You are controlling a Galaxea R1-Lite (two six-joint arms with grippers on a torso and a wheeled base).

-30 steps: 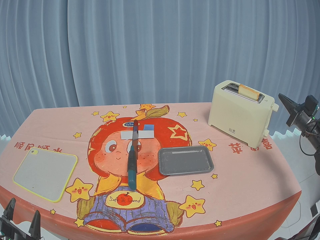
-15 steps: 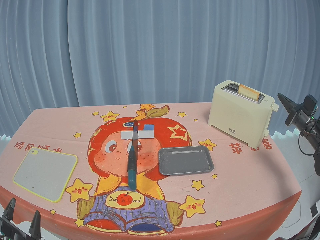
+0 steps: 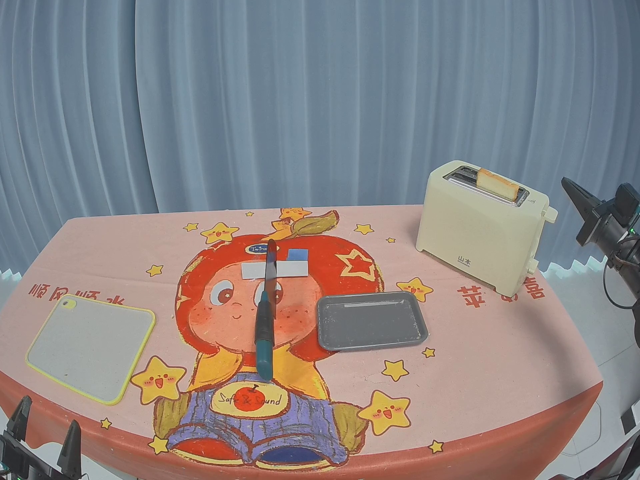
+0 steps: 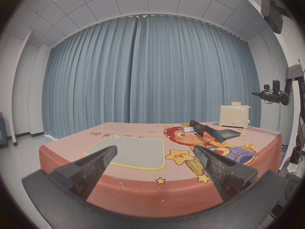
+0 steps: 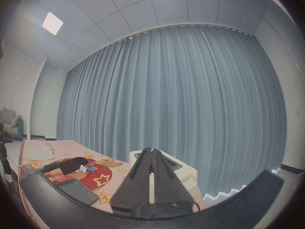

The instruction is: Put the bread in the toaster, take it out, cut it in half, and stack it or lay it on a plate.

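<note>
A cream toaster (image 3: 483,225) stands at the table's back right, with a browned slice of bread (image 3: 497,183) sticking up out of its nearer slot. My right gripper (image 3: 568,185) hangs shut and empty in the air just right of the toaster, at about its top height; its closed fingers (image 5: 151,163) point toward the toaster (image 5: 179,169). A knife with a teal handle (image 3: 266,315) lies mid-table. A grey metal plate (image 3: 371,321) sits empty to its right. My left gripper (image 3: 48,413) is open above table height, just off the table's front left edge, facing the cutting board (image 4: 133,148).
The grey cutting board with a yellow rim (image 3: 91,345) lies bare at the front left. A printed pink cloth (image 3: 467,381) covers the table, and a blue curtain hangs behind. White and blue labels (image 3: 275,268) lie under the knife blade.
My right gripper has drifted slightly to the right and up, away from the toaster. Everything on the table is as before.
</note>
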